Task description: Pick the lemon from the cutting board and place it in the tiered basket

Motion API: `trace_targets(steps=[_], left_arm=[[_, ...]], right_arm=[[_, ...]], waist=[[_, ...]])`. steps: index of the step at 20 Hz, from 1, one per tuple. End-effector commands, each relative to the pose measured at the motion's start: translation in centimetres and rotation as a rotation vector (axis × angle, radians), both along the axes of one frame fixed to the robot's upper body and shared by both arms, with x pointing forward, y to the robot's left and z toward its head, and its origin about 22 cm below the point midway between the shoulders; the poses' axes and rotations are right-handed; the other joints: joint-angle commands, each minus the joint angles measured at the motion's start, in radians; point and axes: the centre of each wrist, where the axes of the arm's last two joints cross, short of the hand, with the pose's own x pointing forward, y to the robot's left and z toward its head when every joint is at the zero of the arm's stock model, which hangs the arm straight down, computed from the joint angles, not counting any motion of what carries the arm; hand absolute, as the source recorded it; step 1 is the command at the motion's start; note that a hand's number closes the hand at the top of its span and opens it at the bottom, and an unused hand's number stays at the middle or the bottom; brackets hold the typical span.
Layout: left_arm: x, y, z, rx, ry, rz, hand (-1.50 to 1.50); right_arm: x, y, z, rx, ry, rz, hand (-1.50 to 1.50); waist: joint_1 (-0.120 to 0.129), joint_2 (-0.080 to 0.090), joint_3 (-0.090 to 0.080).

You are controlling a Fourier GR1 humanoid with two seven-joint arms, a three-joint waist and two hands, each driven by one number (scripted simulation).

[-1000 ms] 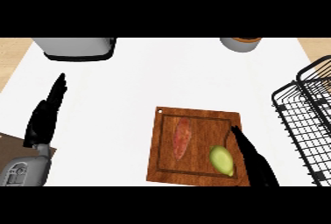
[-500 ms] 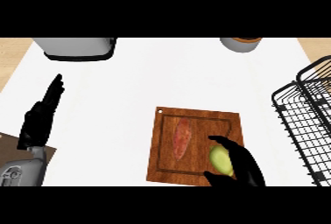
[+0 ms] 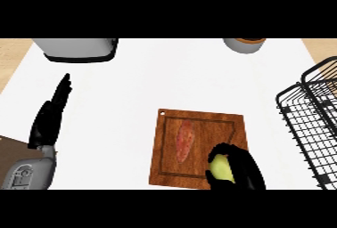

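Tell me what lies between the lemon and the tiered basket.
In the head view, between the lemon, held in the right hand, and the tiered basket, only the cutting board's right edge and bare white counter show.

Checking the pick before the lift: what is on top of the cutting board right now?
On the cutting board lie a reddish sweet potato and the lemon. The right hand curls round the lemon, hiding its far side and the board beneath.
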Motion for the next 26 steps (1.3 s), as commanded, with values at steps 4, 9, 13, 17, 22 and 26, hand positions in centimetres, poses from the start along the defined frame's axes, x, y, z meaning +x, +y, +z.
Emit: trace_targets(steps=[4, 9, 13, 17, 22, 26], left_arm=[[-1.1, 0.9, 0.8, 0.004, -0.014, -0.017, 0.00], [-0.1, 0.3, 0.9, 0.008, -0.038, -0.013, 0.00], [0.1, -0.3, 1.0, 0.007, -0.037, -0.046, 0.00], [0.7, -0.7, 1.7, 0.007, -0.040, -0.075, 0.00], [1.1, -1.3, 1.7, 0.007, -0.031, -0.093, 0.00], [1.2, -1.7, 1.7, 0.009, -0.018, -0.118, 0.00]], right_arm=[[1.3, -0.9, 1.0, 0.107, 0.058, -0.251, 1.50], [5.5, -5.9, 1.2, 0.054, 0.162, -0.836, 1.50], [9.7, -7.7, 4.8, 0.054, 0.046, -1.137, 1.50], [13.5, -10.9, 10.2, -0.026, -0.183, -1.361, 1.50], [16.7, -12.9, 16.4, -0.184, -0.372, -1.539, 1.50], [18.7, -12.7, 19.8, -0.330, -0.407, -1.636, 1.50]], waist=[[0.009, 0.002, 0.002], [0.024, 0.046, -0.008], [0.065, 0.038, -0.007], [0.086, 0.040, -0.008], [0.102, 0.033, -0.008], [0.106, 0.022, -0.007]])
